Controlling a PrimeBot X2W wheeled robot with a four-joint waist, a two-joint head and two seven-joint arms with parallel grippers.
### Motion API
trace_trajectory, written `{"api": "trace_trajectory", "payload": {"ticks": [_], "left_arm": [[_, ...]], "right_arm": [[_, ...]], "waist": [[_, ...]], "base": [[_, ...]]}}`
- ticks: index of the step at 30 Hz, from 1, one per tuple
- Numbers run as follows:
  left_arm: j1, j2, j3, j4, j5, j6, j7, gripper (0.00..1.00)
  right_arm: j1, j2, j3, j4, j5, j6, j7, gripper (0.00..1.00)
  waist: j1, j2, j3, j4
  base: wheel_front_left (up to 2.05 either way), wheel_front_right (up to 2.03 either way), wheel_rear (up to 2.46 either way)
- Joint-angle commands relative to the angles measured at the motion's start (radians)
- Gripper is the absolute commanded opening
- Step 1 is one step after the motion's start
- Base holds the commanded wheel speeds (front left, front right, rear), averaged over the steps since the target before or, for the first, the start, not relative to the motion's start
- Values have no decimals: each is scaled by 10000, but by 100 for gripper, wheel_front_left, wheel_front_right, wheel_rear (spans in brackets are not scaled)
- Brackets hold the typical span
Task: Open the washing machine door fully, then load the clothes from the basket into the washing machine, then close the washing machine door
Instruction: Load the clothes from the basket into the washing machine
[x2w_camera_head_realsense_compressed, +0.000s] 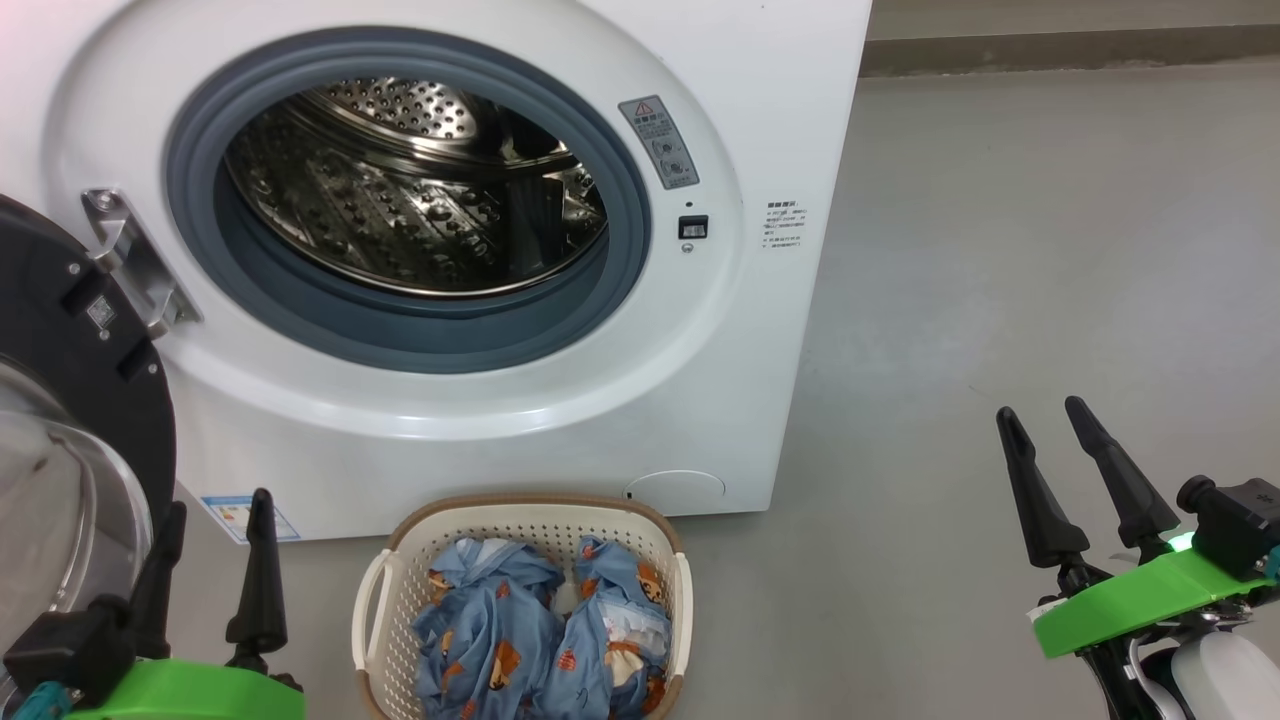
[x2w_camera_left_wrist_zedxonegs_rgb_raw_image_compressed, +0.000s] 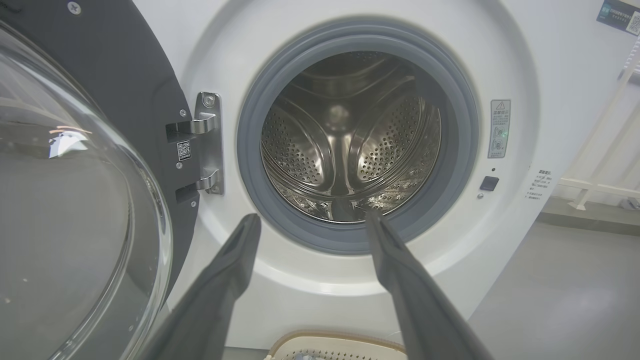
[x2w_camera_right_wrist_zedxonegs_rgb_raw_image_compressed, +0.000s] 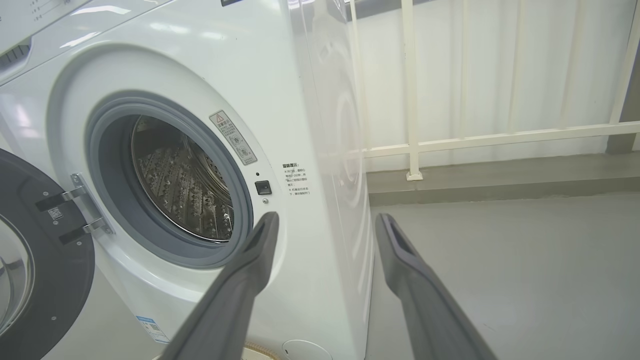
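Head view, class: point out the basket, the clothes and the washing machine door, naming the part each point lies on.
the basket (x2w_camera_head_realsense_compressed: 530, 522), head view, perforated back wall.
the clothes (x2w_camera_head_realsense_compressed: 490, 630), head view, blue fabric of the left bundle.
the washing machine door (x2w_camera_head_realsense_compressed: 55, 310), head view, upper part of its black ring.

**Door Open, Drum Exposed**

Frame left: the washing machine door (x2w_camera_left_wrist_zedxonegs_rgb_raw_image_compressed: 125, 75) stands open on its hinge (x2w_camera_left_wrist_zedxonegs_rgb_raw_image_compressed: 207, 142). Centre: steel drum (x2w_camera_left_wrist_zedxonegs_rgb_raw_image_compressed: 350, 145) within grey gasket (x2w_camera_left_wrist_zedxonegs_rgb_raw_image_compressed: 248, 150). Bottom centre: left gripper (x2w_camera_left_wrist_zedxonegs_rgb_raw_image_compressed: 312, 216), fingers spread; basket (x2w_camera_left_wrist_zedxonegs_rgb_raw_image_compressed: 335, 345) rim at the bottom edge.
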Motion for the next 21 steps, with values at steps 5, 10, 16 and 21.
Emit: {"api": "trace_trajectory", "payload": {"ticks": [5,10,16,21], "left_arm": [[-257,365,310,-138,-49,23,-107,100],[-274,383,273,-113,-45,37,-110,100],[-269,400,248,-123,-5,96,-124,100],[-310,432,235,-137,12,122,-132,100]], "right_arm": [[-67,-179,233,-222,-13,75,-94,100],[-84,-196,265,-203,1,75,-94,100],[-93,-205,290,-193,14,75,-94,100],[-122,-198,262,-207,8,75,-94,100]], "waist": [[-1,0,-4,3],[-1,0,-11,1],[-1,0,-20,-15],[-1,0,48,-9]], "base": [[3,-3,0],[0,0,0],[0,0,0],[0,0,0]]}}
